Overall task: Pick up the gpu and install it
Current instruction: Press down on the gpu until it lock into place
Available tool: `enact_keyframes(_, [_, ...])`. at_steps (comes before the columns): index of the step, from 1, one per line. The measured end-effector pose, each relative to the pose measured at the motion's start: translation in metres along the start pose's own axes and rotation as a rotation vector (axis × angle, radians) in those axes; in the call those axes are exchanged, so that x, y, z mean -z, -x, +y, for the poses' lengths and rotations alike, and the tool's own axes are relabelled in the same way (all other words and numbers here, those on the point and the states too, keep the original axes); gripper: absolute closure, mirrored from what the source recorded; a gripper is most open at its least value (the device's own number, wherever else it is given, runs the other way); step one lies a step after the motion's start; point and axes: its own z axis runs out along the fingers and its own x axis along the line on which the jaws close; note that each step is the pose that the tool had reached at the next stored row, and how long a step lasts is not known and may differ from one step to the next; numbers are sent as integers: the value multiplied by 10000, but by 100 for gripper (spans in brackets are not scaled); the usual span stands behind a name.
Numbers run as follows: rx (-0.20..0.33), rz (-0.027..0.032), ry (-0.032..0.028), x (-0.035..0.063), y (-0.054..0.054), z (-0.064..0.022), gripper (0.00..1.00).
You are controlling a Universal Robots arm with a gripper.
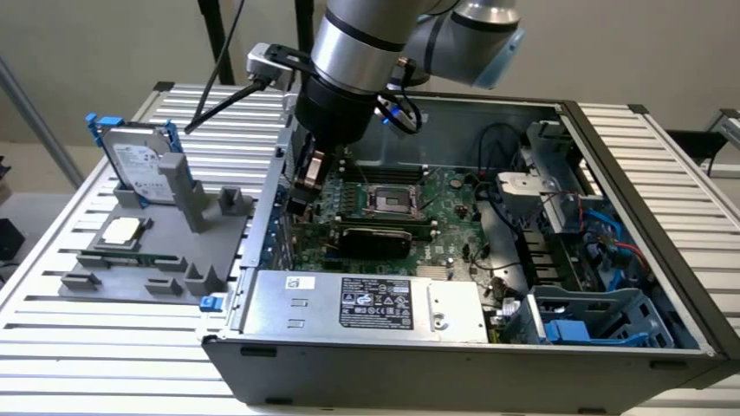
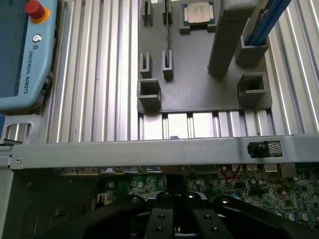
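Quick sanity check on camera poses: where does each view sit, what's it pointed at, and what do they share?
Exterior view: off the arm, raised, looking down into the open PC case and the grey fixture tray; the arm reaches into the case.
Wrist view: on the wrist, looking past the gripper over the case wall to the tray.
Shared: tray, CPU chip, blue-framed hard drive, motherboard.
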Motion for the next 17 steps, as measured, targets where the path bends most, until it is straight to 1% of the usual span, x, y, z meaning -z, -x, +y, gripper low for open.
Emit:
enact_keyframes(10, [-19,-4,2,-14,17,9,89])
enact_keyframes(17, [-97,-32,13,-24,31,33,89])
